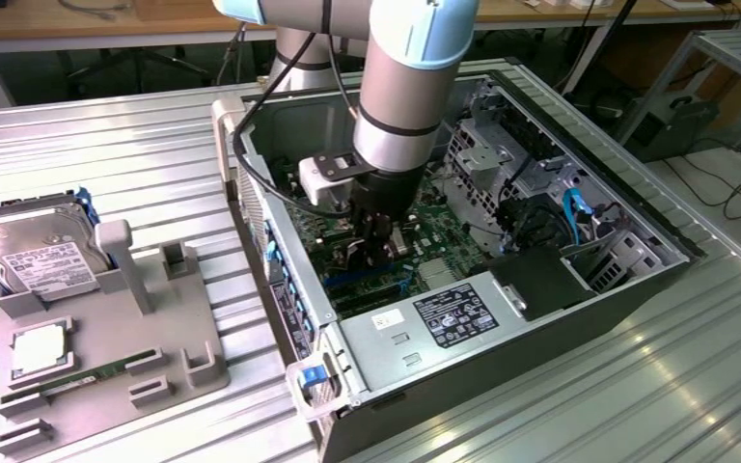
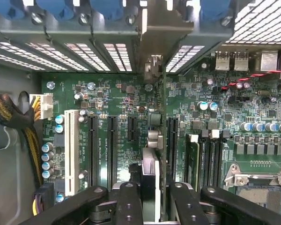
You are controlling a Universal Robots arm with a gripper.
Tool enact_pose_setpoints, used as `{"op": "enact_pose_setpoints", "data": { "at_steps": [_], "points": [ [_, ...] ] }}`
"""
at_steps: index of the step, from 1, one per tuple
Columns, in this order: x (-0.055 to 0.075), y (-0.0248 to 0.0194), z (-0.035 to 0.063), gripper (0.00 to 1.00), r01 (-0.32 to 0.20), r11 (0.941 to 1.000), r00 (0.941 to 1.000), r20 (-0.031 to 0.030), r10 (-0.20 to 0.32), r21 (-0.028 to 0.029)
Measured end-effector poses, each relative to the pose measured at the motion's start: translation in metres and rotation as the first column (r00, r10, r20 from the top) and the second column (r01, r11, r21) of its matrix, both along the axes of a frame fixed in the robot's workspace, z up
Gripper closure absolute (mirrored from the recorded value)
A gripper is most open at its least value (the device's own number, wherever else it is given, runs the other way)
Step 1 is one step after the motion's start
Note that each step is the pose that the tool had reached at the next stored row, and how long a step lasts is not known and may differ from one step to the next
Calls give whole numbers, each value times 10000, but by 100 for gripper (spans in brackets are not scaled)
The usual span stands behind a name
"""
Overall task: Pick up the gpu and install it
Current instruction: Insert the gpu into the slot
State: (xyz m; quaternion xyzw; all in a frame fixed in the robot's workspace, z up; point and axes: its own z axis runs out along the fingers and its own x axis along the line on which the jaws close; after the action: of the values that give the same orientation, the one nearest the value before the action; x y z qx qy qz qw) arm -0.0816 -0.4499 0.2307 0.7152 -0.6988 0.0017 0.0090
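The gpu appears edge-on in the wrist view, as a thin dark card standing upright over the green motherboard. Its metal bracket reaches the slotted rear wall of the case. My gripper is shut on the card, with one black finger on each side of it. The card stands along a long black slot; I cannot tell whether it is seated. In the exterior view my gripper is low inside the open computer case, just above the motherboard.
On the exterior view's left, a grey fixture tray carries a hard drive, a processor chip and a green memory stick. Inside the case are the power supply, a white slot, a processor socket and a cable bundle.
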Motion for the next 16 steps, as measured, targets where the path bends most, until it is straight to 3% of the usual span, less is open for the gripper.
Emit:
{"op": "enact_pose_setpoints", "data": {
  "at_steps": [5,10,16],
  "points": [
    [1,3,19,72,1,10000,10000,6,-1,21],
    [0,0,79,72,0,10000,10000,0,0,1],
    [0,0,78,72,0,10000,10000,-1,0,2]
  ]
}}
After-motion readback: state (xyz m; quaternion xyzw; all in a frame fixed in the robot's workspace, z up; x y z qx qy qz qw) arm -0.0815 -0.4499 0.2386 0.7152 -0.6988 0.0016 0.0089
